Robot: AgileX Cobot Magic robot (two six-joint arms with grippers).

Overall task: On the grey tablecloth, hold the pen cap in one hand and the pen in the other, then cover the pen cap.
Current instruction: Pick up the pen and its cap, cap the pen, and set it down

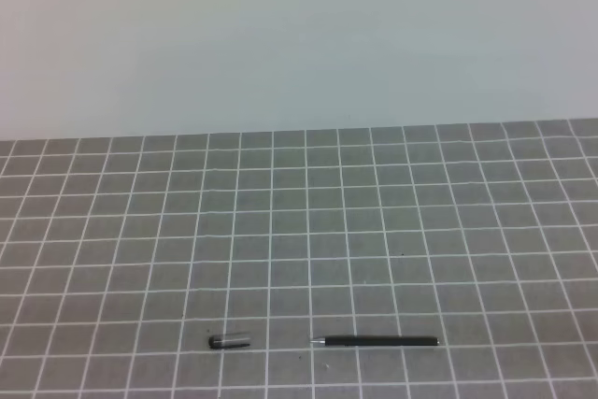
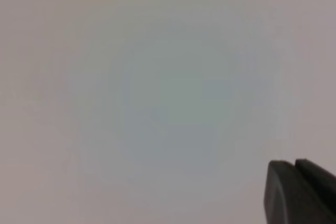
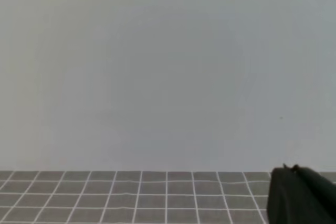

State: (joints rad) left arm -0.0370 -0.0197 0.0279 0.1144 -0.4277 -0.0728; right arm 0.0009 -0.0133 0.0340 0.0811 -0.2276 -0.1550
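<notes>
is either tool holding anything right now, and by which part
Nothing is held. Both the left tool and right tool are shut and empty; pen cap and pen lie on the grey tablecloth.

The exterior high view looks down at a slant from the front onto the grey tablecloth (image 1: 374,231), with a plain pale wall (image 1: 299,35) filling the upper part; the pen cap (image 1: 229,341) and the pen (image 1: 378,341) lie close to its bottom edge, nearest the camera. The left wrist view faces level and sees only a pale blank surface, with the left gripper (image 2: 302,190) — its dark jaws pressed together — cutting into the lower right corner. The right wrist view also faces level toward the wall (image 3: 168,66), taking in a strip of the tablecloth (image 3: 131,198) along its bottom and the right gripper (image 3: 299,195) at lower right. The exterior and right wrist views share cloth and wall.
</notes>
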